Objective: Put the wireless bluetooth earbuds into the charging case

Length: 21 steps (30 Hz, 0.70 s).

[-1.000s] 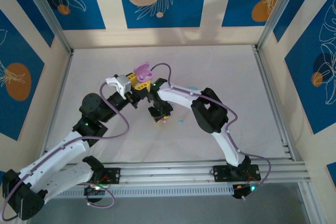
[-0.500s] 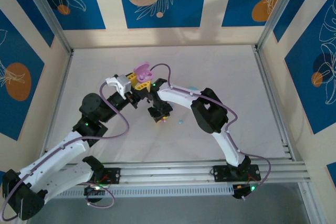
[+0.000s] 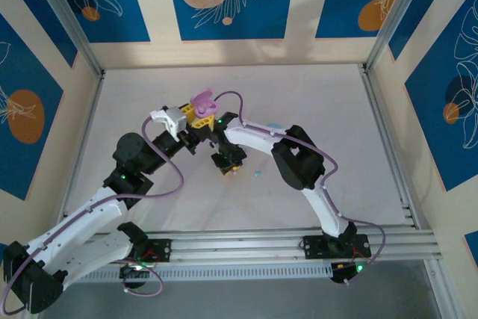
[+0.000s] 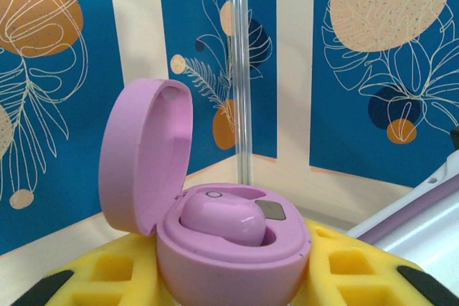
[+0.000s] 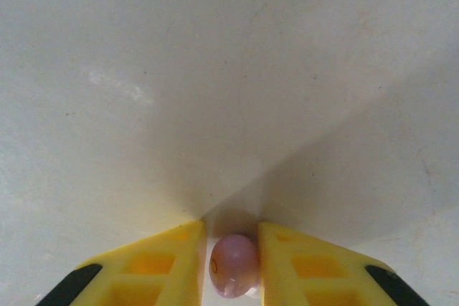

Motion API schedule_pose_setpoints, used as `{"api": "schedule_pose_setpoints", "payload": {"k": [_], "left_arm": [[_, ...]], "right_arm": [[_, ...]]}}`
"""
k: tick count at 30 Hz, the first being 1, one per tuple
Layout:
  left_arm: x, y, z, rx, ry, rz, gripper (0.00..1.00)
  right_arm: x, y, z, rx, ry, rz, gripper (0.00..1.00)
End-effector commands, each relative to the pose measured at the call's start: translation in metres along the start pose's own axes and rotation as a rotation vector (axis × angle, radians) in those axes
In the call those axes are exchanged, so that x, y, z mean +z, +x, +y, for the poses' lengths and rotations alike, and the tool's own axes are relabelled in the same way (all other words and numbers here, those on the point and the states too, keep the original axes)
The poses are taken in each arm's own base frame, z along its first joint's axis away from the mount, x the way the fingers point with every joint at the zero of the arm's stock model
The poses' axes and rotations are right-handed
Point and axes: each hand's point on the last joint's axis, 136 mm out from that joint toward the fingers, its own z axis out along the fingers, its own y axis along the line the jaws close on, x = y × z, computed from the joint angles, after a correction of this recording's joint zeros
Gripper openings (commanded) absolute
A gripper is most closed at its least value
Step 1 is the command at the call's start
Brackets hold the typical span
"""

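My left gripper (image 3: 200,114) (image 4: 231,277) is raised above the table and shut on the pink charging case (image 3: 202,100) (image 4: 229,266). The case's lid (image 4: 143,155) stands open. One pink earbud (image 4: 219,218) sits in a well of the case. My right gripper (image 3: 230,166) (image 5: 232,249) points down at the table just right of centre. Its yellow fingers (image 5: 301,266) are closed in on a second pink earbud (image 5: 234,263) that rests on the tabletop. A light blue earbud (image 3: 258,174) lies on the table a little to the right of that gripper.
The white table (image 3: 336,110) is boxed in by patterned walls and aluminium posts (image 3: 385,42). A small light blue object (image 3: 275,125) peeks out behind the right arm's forearm. A rail (image 3: 246,248) runs along the near edge by the arm bases.
The right gripper's jaws have narrowed onto the pink earbud on the table. Both arms stay where they were, and the left gripper keeps its hold on the case.
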Motion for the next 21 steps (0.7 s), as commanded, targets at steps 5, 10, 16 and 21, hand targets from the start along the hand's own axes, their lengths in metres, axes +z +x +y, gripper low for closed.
{"api": "schedule_pose_setpoints", "payload": {"k": [5, 10, 16, 21], "left_arm": [[-0.001, -0.018, -0.001, -0.004, -0.005, -0.057, 0.36], [-0.001, -0.016, 0.000, -0.005, -0.008, -0.052, 0.36], [0.004, -0.007, 0.001, -0.010, -0.011, -0.033, 0.35], [0.010, 0.003, 0.002, -0.019, -0.006, -0.019, 0.35]], "right_arm": [[-0.019, 0.003, -0.007, 0.037, -0.037, -0.041, 0.22], [-0.065, -0.001, -0.013, 0.105, -0.199, -0.162, 0.22], [-0.154, 0.001, -0.016, 0.215, -0.663, -0.321, 0.23], [-0.227, 0.016, -0.030, 0.201, -0.947, -0.446, 0.23]]}}
